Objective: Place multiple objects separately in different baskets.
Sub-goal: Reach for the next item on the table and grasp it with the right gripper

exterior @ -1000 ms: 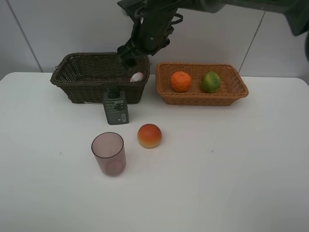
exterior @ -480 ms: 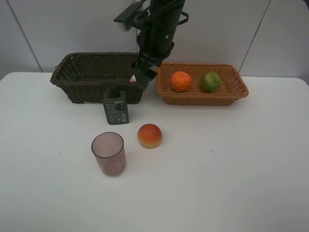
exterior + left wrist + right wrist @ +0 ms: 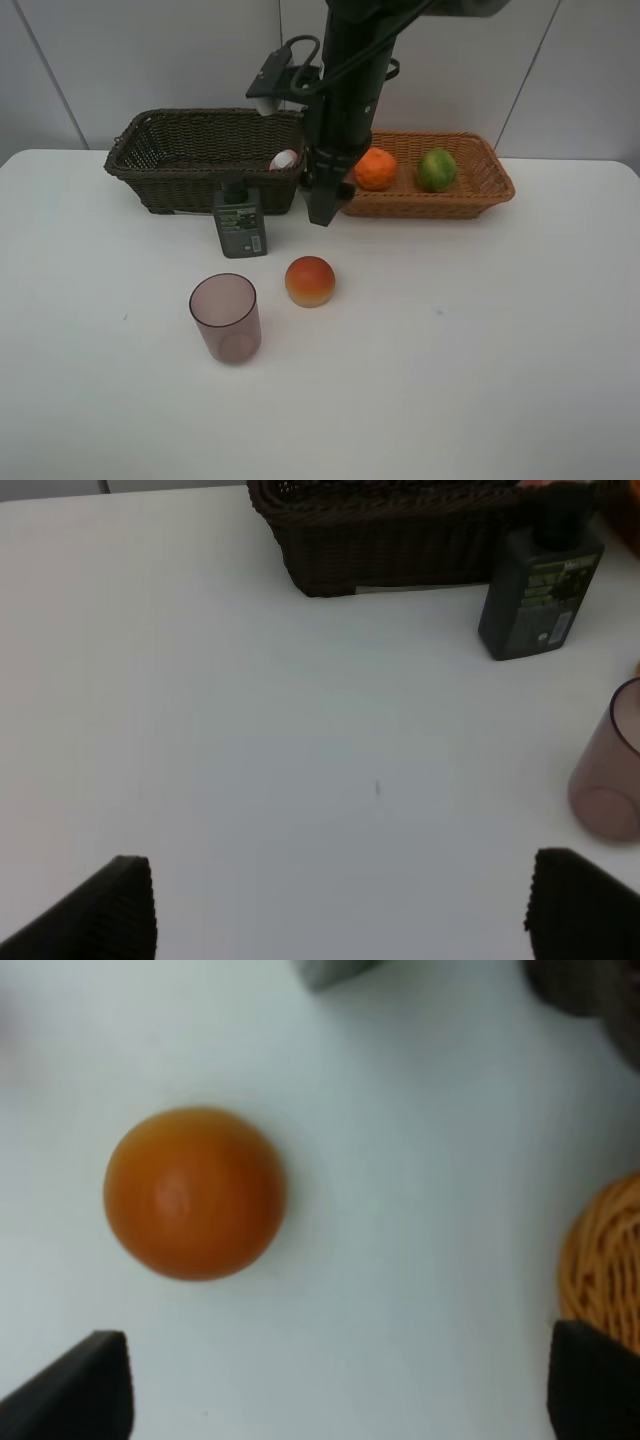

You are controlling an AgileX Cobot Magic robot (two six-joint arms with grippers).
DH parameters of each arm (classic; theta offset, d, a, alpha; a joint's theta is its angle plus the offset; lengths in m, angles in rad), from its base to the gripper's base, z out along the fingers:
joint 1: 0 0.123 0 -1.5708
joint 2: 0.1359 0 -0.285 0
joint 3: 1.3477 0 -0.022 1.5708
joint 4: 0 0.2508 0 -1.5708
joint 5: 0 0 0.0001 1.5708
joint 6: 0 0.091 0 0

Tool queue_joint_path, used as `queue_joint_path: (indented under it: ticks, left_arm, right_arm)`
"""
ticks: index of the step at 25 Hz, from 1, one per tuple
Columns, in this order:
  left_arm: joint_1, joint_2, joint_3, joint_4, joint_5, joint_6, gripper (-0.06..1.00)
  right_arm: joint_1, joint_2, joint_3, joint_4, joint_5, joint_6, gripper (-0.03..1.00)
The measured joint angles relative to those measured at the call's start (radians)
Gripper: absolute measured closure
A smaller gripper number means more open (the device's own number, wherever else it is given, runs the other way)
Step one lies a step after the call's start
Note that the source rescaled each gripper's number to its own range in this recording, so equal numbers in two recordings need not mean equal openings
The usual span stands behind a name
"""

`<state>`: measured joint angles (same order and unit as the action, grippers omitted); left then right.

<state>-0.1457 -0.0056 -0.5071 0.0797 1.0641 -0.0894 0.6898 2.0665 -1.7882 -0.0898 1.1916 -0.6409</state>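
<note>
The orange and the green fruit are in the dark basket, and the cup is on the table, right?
No. The orange and the green citrus are in the light orange-brown basket, as the exterior high view shows. The cup is on the table.

Left gripper (image 3: pixel 345 910), right gripper (image 3: pixel 345 1385) agape (right seemingly vertical).

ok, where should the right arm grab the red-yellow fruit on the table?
Across its widest middle, coming straight down from above. The red-yellow fruit is a smooth ball sitting free on the table, with open space on every side; the mauve cup and pump bottle stand clear of it.
</note>
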Motion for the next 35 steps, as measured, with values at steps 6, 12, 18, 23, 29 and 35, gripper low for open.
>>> queue_joint_path:
  ticks: [6,12,18,23,29,35]
  left_arm:
    - [0.000,0.000,0.000,0.000,0.000,0.000,-0.02]
    - [0.000,0.000,0.000,0.000,0.000,0.000,-0.02]
    - [0.000,0.000,0.000,0.000,0.000,0.000,-0.02]
    - [0.000,0.000,0.000,0.000,0.000,0.000,-0.02]
    - [0.000,0.000,0.000,0.000,0.000,0.000,-0.02]
    - [0.000,0.000,0.000,0.000,0.000,0.000,-0.02]
  right_arm:
    - [0.005,-0.057,0.203,0.031,-0.167,-0.150,0.13]
    - [0.006,-0.057,0.328,0.035,-0.305,-0.331,0.13]
    - [0.026,-0.051,0.334,0.041,-0.342,-0.392,0.07]
    - [0.031,-0.021,0.334,0.081,-0.345,-0.438,0.06]
    - [0.042,0.019,0.337,0.082,-0.350,-0.444,0.06]
    - [0.042,0.045,0.337,0.079,-0.375,-0.444,0.05]
